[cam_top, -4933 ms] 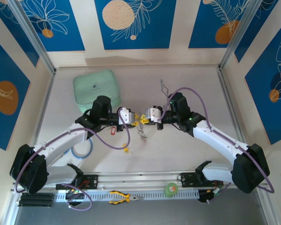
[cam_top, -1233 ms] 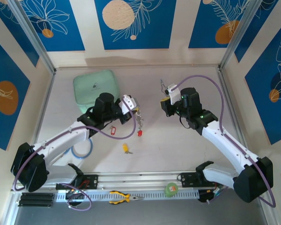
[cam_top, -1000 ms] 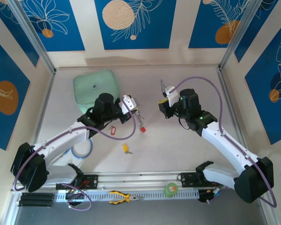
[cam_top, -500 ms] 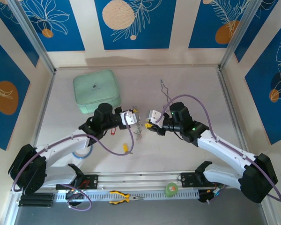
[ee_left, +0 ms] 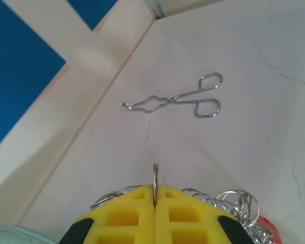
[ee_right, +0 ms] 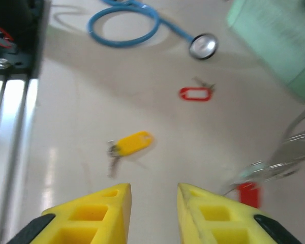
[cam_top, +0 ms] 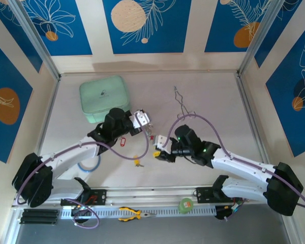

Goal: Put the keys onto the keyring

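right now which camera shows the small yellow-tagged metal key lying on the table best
The right wrist view: the yellow-tagged metal key lies close and unobstructed, ahead of the right gripper. The top external view shows it as a tiny yellow speck between the arms.

A robotics lab test cell: pale marbled worktop (cam_top: 213, 101) boxed in by blue leaf-printed wall panels (cam_top: 162, 30), aluminium mounting rail (cam_top: 152, 193) in front.

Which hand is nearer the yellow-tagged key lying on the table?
Right. The right hand hovers open just to the right of the yellow key. The left hand is farther back, shut on the keyring.
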Controlling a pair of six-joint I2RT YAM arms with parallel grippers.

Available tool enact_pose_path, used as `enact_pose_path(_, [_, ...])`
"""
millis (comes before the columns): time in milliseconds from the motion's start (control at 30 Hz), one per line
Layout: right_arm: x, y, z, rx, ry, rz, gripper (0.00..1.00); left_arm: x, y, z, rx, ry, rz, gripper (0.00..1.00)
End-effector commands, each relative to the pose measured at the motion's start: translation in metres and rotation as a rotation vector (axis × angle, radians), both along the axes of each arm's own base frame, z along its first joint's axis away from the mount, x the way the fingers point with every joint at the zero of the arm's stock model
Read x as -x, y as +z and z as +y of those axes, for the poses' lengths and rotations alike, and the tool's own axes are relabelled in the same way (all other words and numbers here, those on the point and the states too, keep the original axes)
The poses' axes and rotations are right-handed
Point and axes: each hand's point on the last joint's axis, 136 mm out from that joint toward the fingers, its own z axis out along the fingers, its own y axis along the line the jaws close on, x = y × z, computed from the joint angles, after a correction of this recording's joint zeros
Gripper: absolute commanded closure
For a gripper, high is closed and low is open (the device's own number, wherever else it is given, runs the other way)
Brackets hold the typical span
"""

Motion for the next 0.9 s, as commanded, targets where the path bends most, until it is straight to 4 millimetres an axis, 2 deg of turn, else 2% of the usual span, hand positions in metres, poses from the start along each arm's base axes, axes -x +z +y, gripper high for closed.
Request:
enact_pose_path(0, [0.020, -0.021, 0.002, 0.013, -0.075, 0.108, 0.67, -0.008, -0.001, 0.000, 0.069, 0.089, 0.149, 1.00])
enact_pose_path(100, [0.030, -0.039, 0.008, 0.044, -0.073, 0.072, 0.64, -0.011, -0.010, 0.001, 0.101, 0.131, 0.203, 1.00])
enact_pose_path(233, [0.028, -0.058, 0.020, 0.098, -0.050, 0.028, 0.61, -0.011, -0.013, -0.002, 0.126, 0.129, 0.243, 1.00])
enact_pose_path(533, [0.012, -0.074, 0.048, 0.167, 0.184, -0.088, 0.61, -0.013, -0.019, 0.002, 0.119, 0.130, 0.219, 1.00])
enact_pose_path(867, [0.006, -0.087, 0.075, 0.233, 0.361, -0.179, 0.61, -0.013, -0.019, 0.001, 0.132, 0.119, 0.199, 1.00])
